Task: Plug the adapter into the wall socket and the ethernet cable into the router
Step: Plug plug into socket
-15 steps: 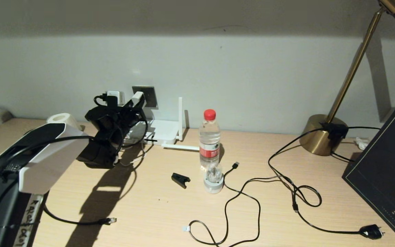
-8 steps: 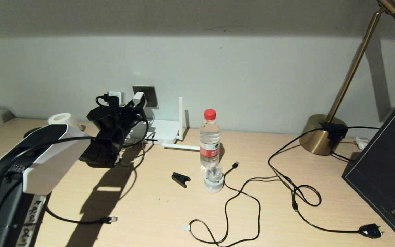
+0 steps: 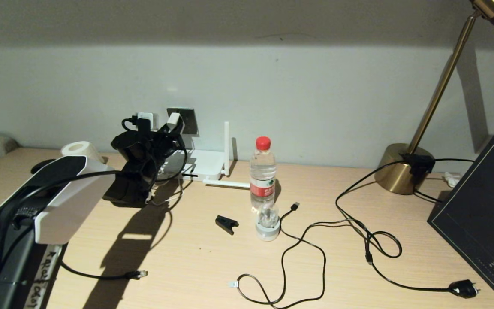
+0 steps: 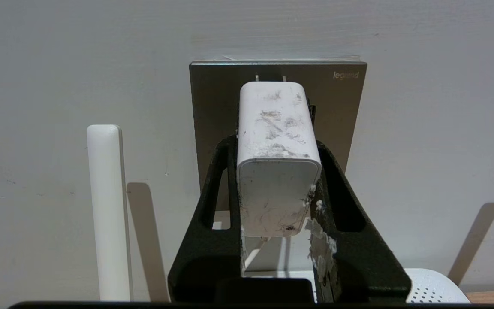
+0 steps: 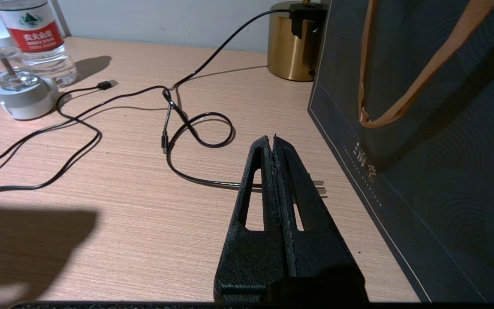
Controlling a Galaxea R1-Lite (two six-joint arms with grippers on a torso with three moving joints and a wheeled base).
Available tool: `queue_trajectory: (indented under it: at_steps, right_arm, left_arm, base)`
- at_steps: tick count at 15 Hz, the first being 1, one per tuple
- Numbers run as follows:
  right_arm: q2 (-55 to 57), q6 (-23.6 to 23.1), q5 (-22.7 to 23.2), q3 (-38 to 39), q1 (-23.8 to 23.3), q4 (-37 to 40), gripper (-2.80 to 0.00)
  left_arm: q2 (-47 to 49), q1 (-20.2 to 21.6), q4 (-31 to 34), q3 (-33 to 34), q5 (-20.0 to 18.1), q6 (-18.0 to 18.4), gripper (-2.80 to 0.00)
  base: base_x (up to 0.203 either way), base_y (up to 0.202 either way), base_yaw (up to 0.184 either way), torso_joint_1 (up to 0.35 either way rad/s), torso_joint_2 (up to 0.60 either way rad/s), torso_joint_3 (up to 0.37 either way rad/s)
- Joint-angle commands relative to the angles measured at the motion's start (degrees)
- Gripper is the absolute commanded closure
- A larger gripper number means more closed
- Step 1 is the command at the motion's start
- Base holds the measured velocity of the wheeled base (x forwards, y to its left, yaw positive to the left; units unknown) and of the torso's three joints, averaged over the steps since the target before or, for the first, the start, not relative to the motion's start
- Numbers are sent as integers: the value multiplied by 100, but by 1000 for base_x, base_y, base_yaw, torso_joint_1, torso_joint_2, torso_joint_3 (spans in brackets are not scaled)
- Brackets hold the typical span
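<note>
Left gripper [image 4: 277,171] up by the wall, squeezing the white adapter [image 4: 275,150] between both fingers. Adapter prongs right at the grey wall socket [image 4: 345,111], not all the way in. Router [image 3: 202,165] on the counter [image 3: 187,253] just under the socket. Ethernet cable [image 3: 101,276] lying loose on the counter near the left arm. Right gripper [image 5: 275,146] low over the counter beside a dark bag [image 5: 435,150], fingers pressed together, holding nothing.

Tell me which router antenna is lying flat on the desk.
The antenna at the router's front right corner, pointing toward the bottle. The other visible antenna stands upright.
</note>
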Motion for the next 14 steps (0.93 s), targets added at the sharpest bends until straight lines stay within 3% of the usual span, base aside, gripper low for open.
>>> queue_trajectory:
  at_steps: [1,6,14]
  right_arm:
    - [7,-4,2,202,1,-5,0]
    - [7,-4,2,202,3,-5,0]
    - [7,-4,2,202,1,-5,0]
  left_arm:
    - [-7,-2,-66,83,4,8,0]
    - [-230,7,-99,472,0,9,0]
    - [-176,7,-20,350,-18,9,0]
  base:
    - [0,0,0,0,0,0]
    - [0,0,0,0,0,0]
    - [0,0,0,0,0,0]
